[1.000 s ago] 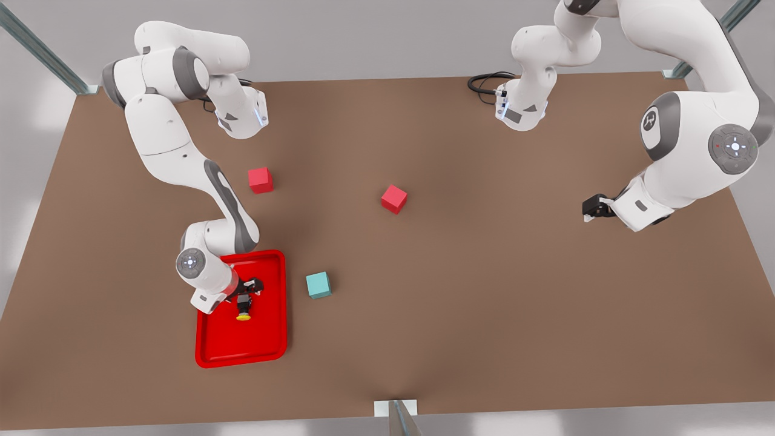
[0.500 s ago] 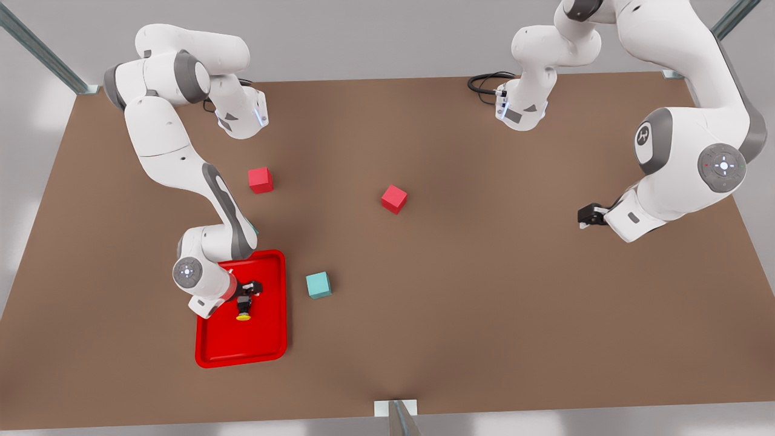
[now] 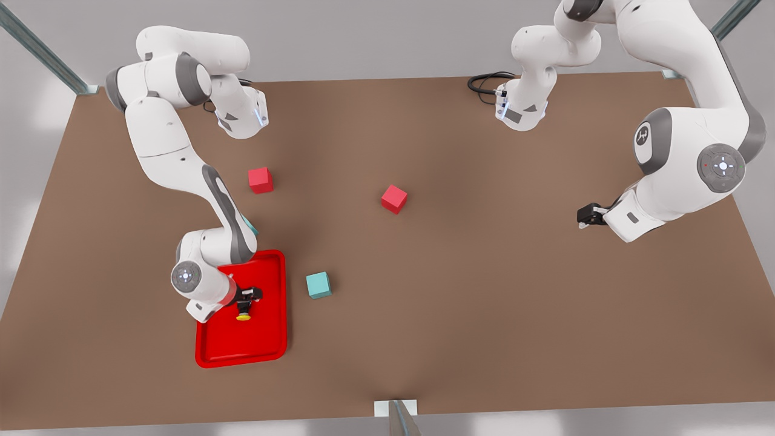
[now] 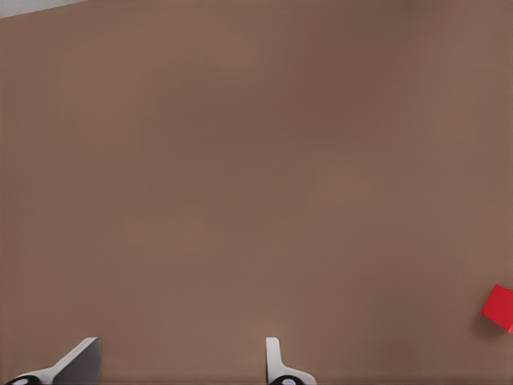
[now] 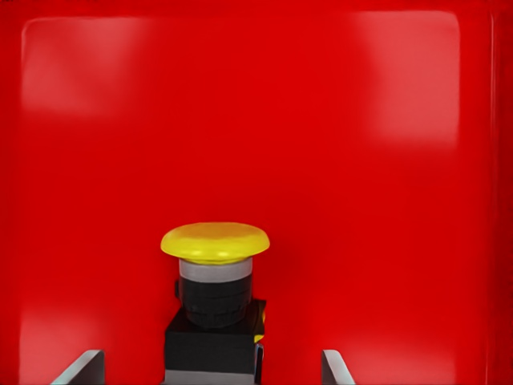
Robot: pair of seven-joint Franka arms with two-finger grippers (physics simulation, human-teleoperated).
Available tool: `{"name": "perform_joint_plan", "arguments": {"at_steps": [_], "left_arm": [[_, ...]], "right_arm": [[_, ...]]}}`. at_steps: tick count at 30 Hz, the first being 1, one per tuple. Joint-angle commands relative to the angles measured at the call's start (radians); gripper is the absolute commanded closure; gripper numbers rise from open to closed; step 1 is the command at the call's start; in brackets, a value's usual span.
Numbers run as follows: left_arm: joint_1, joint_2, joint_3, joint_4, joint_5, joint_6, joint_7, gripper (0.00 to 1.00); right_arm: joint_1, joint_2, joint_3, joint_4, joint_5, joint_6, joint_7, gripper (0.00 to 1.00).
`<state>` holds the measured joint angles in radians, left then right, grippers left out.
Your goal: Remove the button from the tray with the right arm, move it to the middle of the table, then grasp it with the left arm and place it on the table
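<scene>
Button (image 5: 215, 277) lies in the red tray (image 3: 266, 345), between the right gripper's (image 3: 244, 301) wide fingers (image 5: 80, 367), not yet pinched. Next: close, lift, carry toward the worktop (image 3: 460, 290) centre, two o'clock. Left gripper (image 3: 586, 215) waits, fingers apart.

You've got almost nothing readable here. The one sign is a small white round emblem on the grey joint cover of the left arm (image 3: 649, 134), up the arm from its fingers; its strokes are too small to read as letters. Round grey caps on both arms carry tiny light dots, not text: one on the left arm beside that emblem, one on the right arm (image 3: 184, 277) just behind its fingers. There's no lettering, numbers or labels on the button (image 5: 215, 277), the tray (image 3: 209, 351), the cubes or the tabletop (image 3: 460, 290).
</scene>
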<state>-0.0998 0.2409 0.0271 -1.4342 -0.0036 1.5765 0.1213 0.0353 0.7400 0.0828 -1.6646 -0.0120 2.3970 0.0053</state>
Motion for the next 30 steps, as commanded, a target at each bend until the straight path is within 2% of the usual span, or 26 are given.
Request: {"name": "perform_joint_plan", "arguments": {"at_steps": [1,9,11,12,13,14,17,21,22,24,26,30], "left_arm": [[0.0,0.0,-0.001,0.001,0.001,-0.001,0.0,0.0],[0.0,0.001,-0.001,0.0,0.001,0.0,0.0,0.0],[0.0,0.001,-0.001,0.001,0.001,0.0,0.0,0.0],[0.0,0.001,-0.001,0.0,0.001,-0.001,0.0,0.0],[0.0,0.001,-0.001,0.0,0.001,-0.004,0.0,0.0],[0.0,0.001,0.001,0.0,-0.001,-0.004,-0.002,0.0],[0.0,0.001,-0.001,0.0,0.001,-0.004,-0.002,0.0],[-0.001,0.001,-0.001,0.0,-0.001,-0.004,-0.002,0.0],[-0.001,0.001,-0.001,0.0,-0.001,-0.004,-0.002,0.0],[-0.001,0.001,-0.001,0.0,0.001,-0.004,-0.002,0.0],[-0.001,0.001,-0.001,0.0,-0.001,-0.004,-0.002,0.0],[-0.003,-0.002,-0.007,0.0,-0.006,-0.006,-0.003,0.0]], "right_arm": [[0.0,0.009,0.0,0.017,0.003,-0.016,0.039,0.0],[0.003,0.027,0.0,0.048,0.004,-0.033,0.045,0.0],[0.003,0.027,0.0,0.052,0.004,-0.033,0.042,0.19],[0.003,0.027,0.0,0.054,0.003,-0.033,0.038,0.38],[0.003,0.027,0.0,0.054,0.003,-0.033,0.039,0.52],[0.003,0.027,0.0,0.059,0.003,-0.033,0.038,0.55],[0.002,0.027,0.0,0.059,0.0,-0.033,0.024,0.6],[0.009,0.013,0.008,0.048,-0.002,-0.042,0.027,0.59],[0.006,-0.031,0.048,0.051,-0.002,-0.114,0.042,0.59],[0.009,-0.08,0.098,0.059,0.001,-0.142,0.071,0.59],[0.009,-0.082,0.166,0.14,-0.002,-0.266,0.163,0.59],[0.055,-0.082,0.23,0.172,-0.002,-0.277,0.327,0.59]]}}
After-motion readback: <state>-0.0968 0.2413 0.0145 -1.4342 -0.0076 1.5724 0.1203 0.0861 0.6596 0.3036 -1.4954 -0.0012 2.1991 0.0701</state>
